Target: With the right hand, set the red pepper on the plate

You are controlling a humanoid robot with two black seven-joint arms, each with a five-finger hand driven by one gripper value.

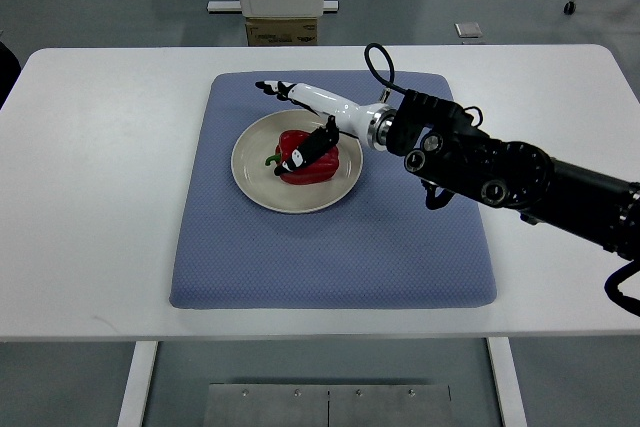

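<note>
the red pepper (305, 157) sits on the plate (255, 182), a little toward the plate's right half, with its green stem (272, 159) pointing left. it looks like a bell pepper with a glossy, smooth skin, so i judge it light, probably hollow, fairly stiff to a gentle squeeze, yet slippery and rounded enough to roll or twist out of a loose hold; whether it is real or a plastic model i cannot tell. the best hold, as i judge it, is across the broad lobed body, with fingers on opposite sides, not on the thin stem, which could snap or let the pepper swing. the right hand (315, 127) lies over the pepper's upper right side: a dark thumb or finger (315, 142) rests on top of the pepper, touching it, while the other fingers (275, 89) stretch out up and to the left, past the plate's rim and over the mat. that reads as a hand spread and relaxed, not clamped round the pepper, though the contact under the dark finger is partly hidden. the plate is round, cream coloured, and lies on a blue mat (330, 247), near the mat's upper middle. the mat lies on a white table (90, 197). the right arm (500, 172), black and jointed, comes in from the right edge across the table and mat. the left arm does not show. with the pepper resting on the plate, the placing looks done or nearly so.
</note>
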